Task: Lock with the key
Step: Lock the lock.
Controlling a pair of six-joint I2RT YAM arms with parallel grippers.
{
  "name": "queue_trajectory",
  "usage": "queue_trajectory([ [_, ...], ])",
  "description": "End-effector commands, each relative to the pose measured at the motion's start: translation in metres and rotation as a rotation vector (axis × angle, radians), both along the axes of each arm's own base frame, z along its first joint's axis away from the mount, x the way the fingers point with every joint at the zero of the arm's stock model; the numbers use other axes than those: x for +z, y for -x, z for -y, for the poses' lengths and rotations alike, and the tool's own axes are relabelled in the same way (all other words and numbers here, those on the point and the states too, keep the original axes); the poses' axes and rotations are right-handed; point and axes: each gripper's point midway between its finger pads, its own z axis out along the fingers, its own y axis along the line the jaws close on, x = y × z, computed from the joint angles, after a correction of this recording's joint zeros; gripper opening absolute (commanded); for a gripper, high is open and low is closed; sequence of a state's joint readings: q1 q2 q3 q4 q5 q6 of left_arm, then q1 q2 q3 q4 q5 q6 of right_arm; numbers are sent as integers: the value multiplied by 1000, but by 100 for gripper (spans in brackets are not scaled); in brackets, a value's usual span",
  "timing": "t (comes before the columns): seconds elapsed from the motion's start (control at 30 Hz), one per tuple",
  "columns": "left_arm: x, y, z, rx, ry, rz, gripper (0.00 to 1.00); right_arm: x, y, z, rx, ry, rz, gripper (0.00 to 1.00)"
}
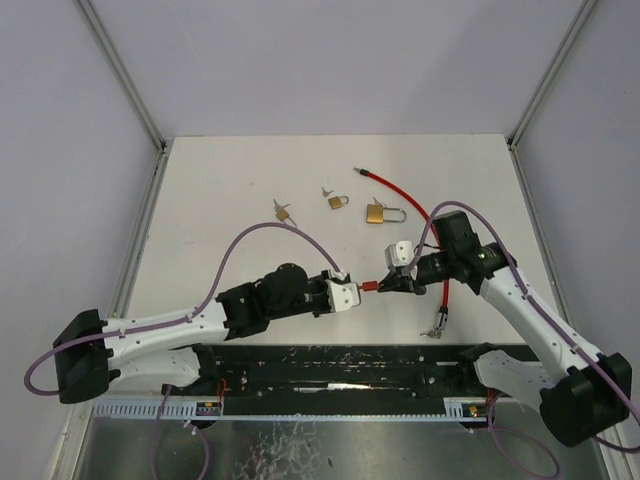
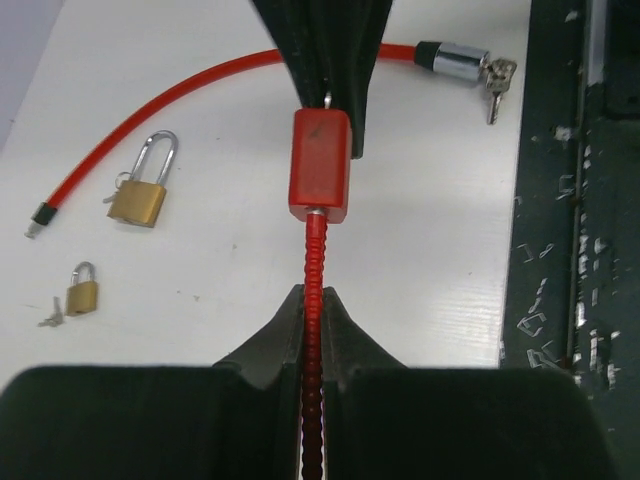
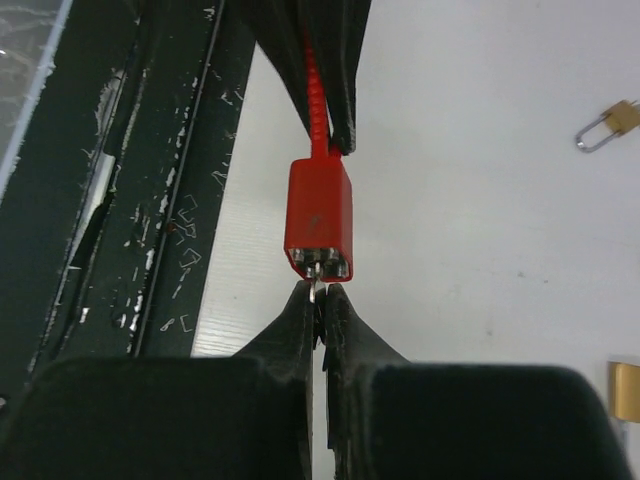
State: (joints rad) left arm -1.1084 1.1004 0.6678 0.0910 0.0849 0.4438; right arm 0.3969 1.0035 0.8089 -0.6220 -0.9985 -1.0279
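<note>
Red lock body [image 2: 320, 165]: held off the table [image 1: 250, 180], six o'clock of the large brass padlock [image 1: 378, 213]; left gripper [image 2: 316, 305] clamped on its ribbed stem [image 2: 314, 250] to steady it; right gripper [image 3: 318, 300] pinched on the key [image 3: 315, 290], seated for turning.

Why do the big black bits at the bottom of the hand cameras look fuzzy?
Left wrist view: the left gripper's black fingers sit close to the lens, so they blur, while the red plastic lock body looks sharp. Right wrist view: same for the right gripper's fingers. Top view: even light, only faint shadows.
</note>
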Motion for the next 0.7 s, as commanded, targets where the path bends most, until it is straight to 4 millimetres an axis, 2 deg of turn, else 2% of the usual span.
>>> queue_trajectory([
  [0.0,-43,-5,-34,35,-230,125,0,-10,3,14,-34,82,-182,0],
  [0.17,-40,-15,-41,92,-321,282,0,-33,-7,13,-67,205,-129,0],
  [0.33,-48,-13,-38,92,-365,252,0,-42,-13,18,-92,270,-82,0],
  [0.43,-52,6,-29,-10,-292,93,0,-28,-20,24,-123,256,45,0],
  [0.57,-30,31,-18,-170,-84,-207,0,-1,-24,32,-124,231,256,0],
  [0.67,-19,56,-5,-339,-48,-362,0,12,-28,41,-146,236,379,0],
])
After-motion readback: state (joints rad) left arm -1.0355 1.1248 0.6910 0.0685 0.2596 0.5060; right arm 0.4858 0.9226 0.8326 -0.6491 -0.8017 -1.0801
